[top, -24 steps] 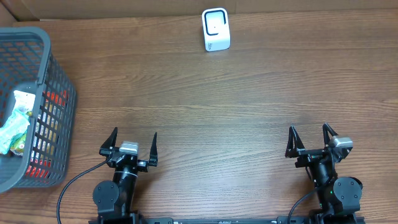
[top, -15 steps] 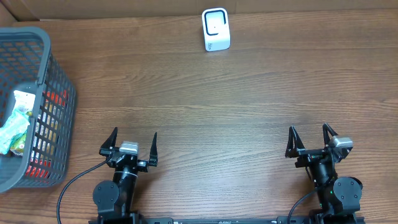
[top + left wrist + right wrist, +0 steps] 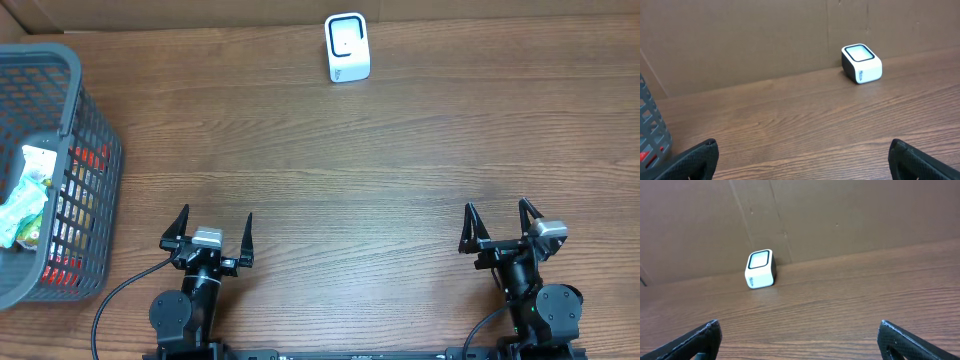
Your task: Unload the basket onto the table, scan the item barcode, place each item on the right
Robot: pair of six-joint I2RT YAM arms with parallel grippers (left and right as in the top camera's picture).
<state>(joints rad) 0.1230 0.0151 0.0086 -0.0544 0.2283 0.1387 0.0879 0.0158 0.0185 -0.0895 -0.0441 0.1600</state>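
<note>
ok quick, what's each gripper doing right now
left gripper: open, holding nothing
right gripper: open, holding nothing

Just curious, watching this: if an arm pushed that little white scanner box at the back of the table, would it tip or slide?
Probably slide rather than tip: the scanner looks squat, its base flat on the smooth wooden table. Its shell looks hard and rounded, so likely stiff and perhaps slippery to grip. Its weight cannot be told.
</note>
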